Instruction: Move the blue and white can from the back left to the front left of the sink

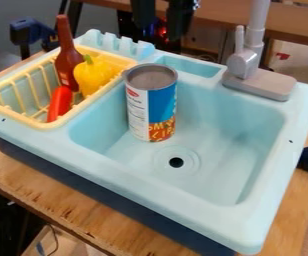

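At the top edge of the view, behind and above the sink, hangs the black gripper (161, 21), open, its two fingers apart with nothing between them. A can (151, 102) with a white, blue and orange label stands upright in the sink basin (243, 150), near its left wall and below the gripper. To the left, a yellow dish rack (33, 121) holds a brown bottle (67, 62), a yellow bell pepper (94, 76) and an orange-red elongated object (60, 103). The bottle leans upright beside the pepper.
A grey faucet (245, 62) rises from the sink's back right rim. The light-blue sink sits on a wooden table (63, 205). Small slots (120, 46) line the back left rim, and a round drain (176, 162) lies in front of the can.
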You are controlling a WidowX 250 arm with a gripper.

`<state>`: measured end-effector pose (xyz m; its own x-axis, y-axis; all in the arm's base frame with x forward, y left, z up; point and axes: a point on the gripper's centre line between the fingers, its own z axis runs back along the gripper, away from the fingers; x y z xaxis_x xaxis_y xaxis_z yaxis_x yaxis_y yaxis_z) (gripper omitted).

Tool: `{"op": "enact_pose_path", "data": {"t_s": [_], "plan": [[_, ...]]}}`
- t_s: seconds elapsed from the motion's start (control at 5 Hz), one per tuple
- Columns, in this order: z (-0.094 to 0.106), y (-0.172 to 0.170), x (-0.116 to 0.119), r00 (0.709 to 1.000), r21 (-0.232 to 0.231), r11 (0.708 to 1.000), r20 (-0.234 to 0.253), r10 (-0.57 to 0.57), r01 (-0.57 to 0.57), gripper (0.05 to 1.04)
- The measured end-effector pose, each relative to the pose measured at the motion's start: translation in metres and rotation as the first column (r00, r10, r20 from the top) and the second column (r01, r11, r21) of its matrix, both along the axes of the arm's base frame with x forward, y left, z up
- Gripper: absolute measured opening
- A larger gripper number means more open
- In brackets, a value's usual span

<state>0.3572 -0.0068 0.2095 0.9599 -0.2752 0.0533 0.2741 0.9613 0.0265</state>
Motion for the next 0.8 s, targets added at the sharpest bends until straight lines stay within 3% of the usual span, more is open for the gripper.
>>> {"op": "enact_pose_path", "data": {"t_s": [0.4, 0.8], "plan": [[-0.033, -0.003, 0.018, 0.999, -0.022, 1.000, -0.044, 0.011, -0.012, 1.001], [-0.045, 0.000, 0.025, 0.999, -0.048, 0.998, -0.010, 0.043, -0.043, 1.001]]}}
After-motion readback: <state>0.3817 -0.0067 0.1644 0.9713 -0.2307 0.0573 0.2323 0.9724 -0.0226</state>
